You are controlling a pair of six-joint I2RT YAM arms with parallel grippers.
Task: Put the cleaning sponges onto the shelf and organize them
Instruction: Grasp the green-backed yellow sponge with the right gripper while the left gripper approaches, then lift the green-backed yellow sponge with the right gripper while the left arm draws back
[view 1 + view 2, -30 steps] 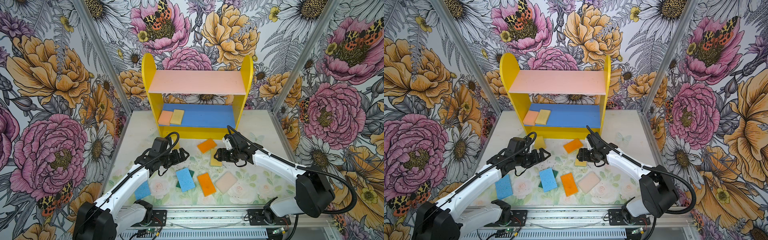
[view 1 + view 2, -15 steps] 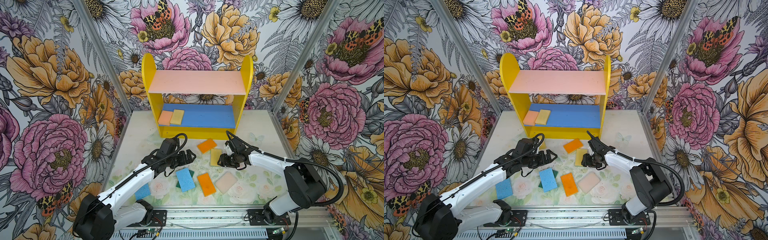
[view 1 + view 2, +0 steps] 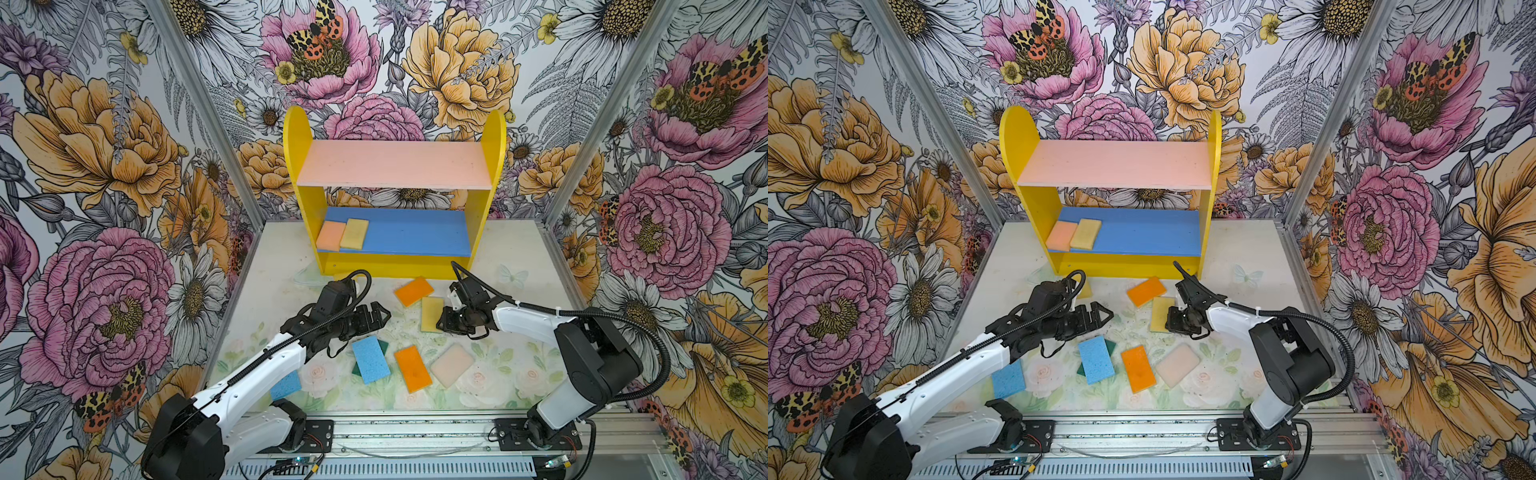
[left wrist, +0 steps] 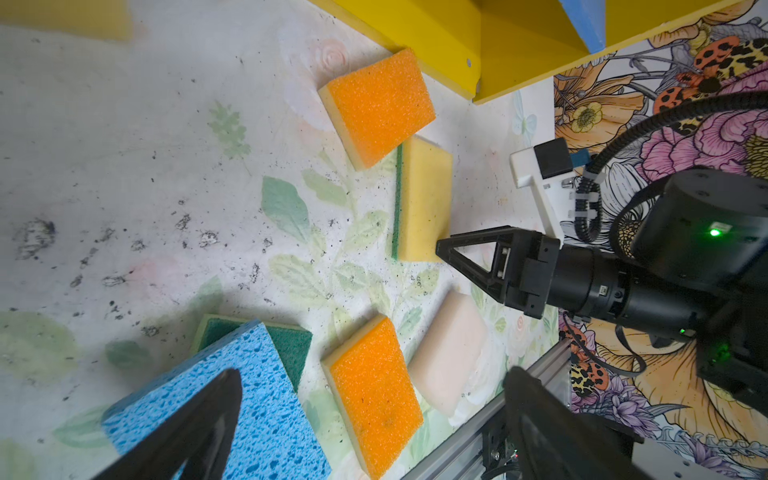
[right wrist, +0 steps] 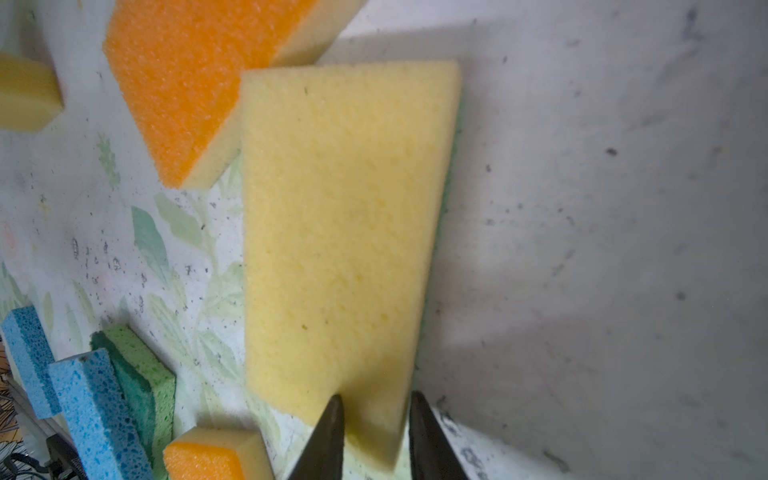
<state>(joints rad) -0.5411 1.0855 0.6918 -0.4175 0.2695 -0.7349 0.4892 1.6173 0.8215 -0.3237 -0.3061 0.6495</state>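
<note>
Right gripper (image 5: 376, 395) — wider before — pinches yellow sponge (image 5: 345, 216).

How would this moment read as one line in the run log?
left gripper: open, by blue sponge | right gripper: shut on end of yellow sponge | shelf: two sponges on lower board

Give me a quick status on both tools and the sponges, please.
Left tool open, empty. Right tool straddles yellow sponge end, grip unclear. Two sponges on shelf. Orange sponge abuts yellow's far corner.
</note>
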